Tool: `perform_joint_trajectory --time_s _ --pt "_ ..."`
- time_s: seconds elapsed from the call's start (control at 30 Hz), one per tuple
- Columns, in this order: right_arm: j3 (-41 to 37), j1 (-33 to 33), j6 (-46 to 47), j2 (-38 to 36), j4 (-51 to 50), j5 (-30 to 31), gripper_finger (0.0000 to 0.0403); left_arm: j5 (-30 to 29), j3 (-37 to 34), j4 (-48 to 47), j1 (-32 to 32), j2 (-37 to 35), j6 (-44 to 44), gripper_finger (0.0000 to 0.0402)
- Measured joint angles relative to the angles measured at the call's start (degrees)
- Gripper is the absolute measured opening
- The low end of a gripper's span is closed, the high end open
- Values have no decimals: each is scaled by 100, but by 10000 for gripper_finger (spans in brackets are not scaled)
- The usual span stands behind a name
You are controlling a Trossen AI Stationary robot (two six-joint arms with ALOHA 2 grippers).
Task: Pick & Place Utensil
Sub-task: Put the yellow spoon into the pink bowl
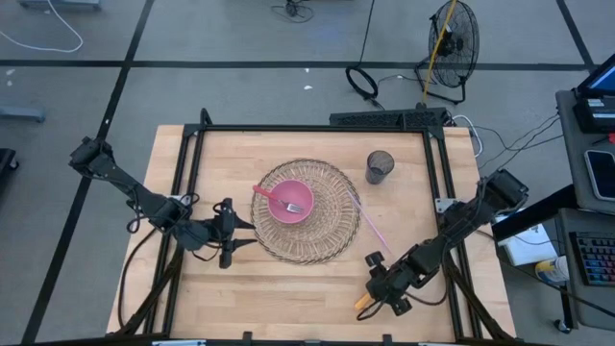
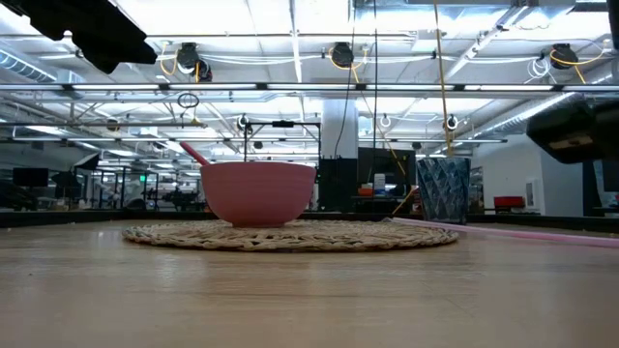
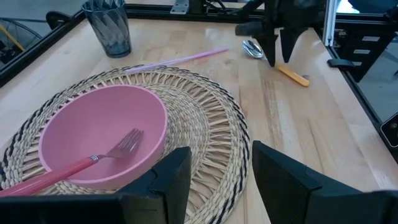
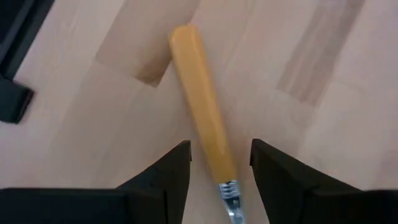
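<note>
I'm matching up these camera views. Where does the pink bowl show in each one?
High view: pink bowl at the centre, on the woven mat.
Low view: bowl left of centre, on the mat.
Left wrist view: bowl at left, fork inside.
Right wrist view: not in it.
Shared landmark: the dark cup.

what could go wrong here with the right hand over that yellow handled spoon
The right hand straddles the yellow spoon handle with fingers open, and the handle runs at a slant between them, so closing may twist or skid the spoon along the table. The spoon lies flat on the wood, so the fingertips may scrape the surface before gripping.
</note>
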Motion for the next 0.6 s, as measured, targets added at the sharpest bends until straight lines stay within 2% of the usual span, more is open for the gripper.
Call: perform_joint_trajectory --time_s 0.4,0.6 --pt "11 -4 90 250 -1 3 154 -2 0 -2 0 0 4 170" --pt "15 -141 522 248 -220 19 119 -4 -2 -2 0 0 46 170"
